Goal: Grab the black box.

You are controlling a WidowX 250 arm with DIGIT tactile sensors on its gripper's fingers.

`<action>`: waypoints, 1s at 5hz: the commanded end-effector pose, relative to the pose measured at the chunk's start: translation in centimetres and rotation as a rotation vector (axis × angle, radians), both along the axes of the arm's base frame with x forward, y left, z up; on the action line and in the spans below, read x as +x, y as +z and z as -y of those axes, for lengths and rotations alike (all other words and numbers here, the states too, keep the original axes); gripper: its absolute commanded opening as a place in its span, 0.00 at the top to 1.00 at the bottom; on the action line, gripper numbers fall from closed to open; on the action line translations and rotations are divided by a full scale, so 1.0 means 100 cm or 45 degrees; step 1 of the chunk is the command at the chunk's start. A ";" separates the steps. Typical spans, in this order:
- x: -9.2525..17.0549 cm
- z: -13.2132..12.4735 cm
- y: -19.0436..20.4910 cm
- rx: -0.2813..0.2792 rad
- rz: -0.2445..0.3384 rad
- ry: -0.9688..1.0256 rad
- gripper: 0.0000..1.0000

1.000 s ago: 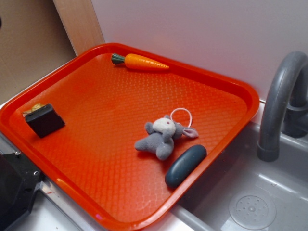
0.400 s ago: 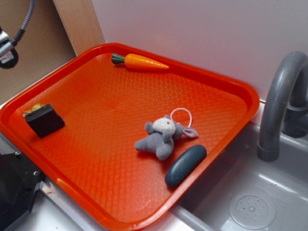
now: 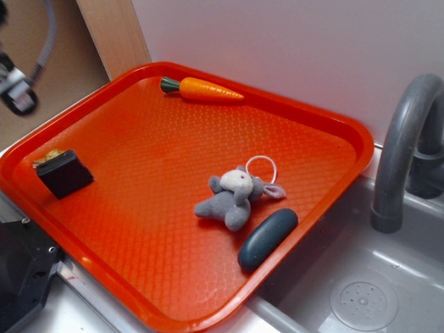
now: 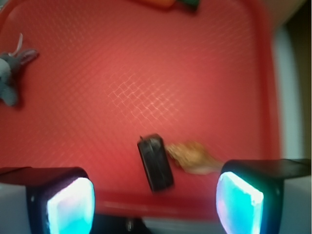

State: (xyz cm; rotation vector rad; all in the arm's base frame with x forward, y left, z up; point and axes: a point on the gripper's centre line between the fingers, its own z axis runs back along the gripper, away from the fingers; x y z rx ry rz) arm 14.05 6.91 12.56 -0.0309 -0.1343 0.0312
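Gripper (image 4: 155, 195) is wide open, nothing between the fingers; both pads (image 4: 70, 204) glow cyan at the bottom corners of the wrist view, well apart. In the ext. view only a blurred bit of arm (image 3: 17, 94) w/ a grey cable shows at upper left, above and outside the tray's left rim; can't make out the fingers there.

Black box (image 4: 155, 163) sits in the wrist view btwn the two pads, slightly above their line, not touched by either. It lies flat on the tray (image 4: 146, 73), close to the near rim. A yellowish-brown shell (image 4: 192, 156) lies just beside it on the right, prob. touching; blurred, so can't be sure.

Ext. view: box (image 3: 64, 173) is near the tray's left edge (image 3: 21, 187), shell (image 3: 50, 157) tucked at its back-left corner. Carrot (image 3: 205, 89) lies along the far rim. Grey bunny (image 3: 232, 198) is right of centre, well apart from the box, w/ a white loop by its head. Dark blue-grey pebble (image 3: 267, 238) lies just beside the bunny, against the right rim. Right of the tray: grey sink (image 3: 361, 291) and faucet (image 3: 406, 146). Black block (image 3: 21, 277) at lower left, off the tray.
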 end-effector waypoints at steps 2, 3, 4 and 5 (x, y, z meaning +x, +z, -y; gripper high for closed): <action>-0.002 0.000 -0.061 0.103 -0.111 -0.012 0.00; -0.013 0.002 -0.064 0.109 -0.124 -0.011 0.00; -0.018 0.009 -0.066 0.122 -0.117 -0.033 0.00; -0.015 0.013 -0.086 0.159 -0.108 -0.058 0.00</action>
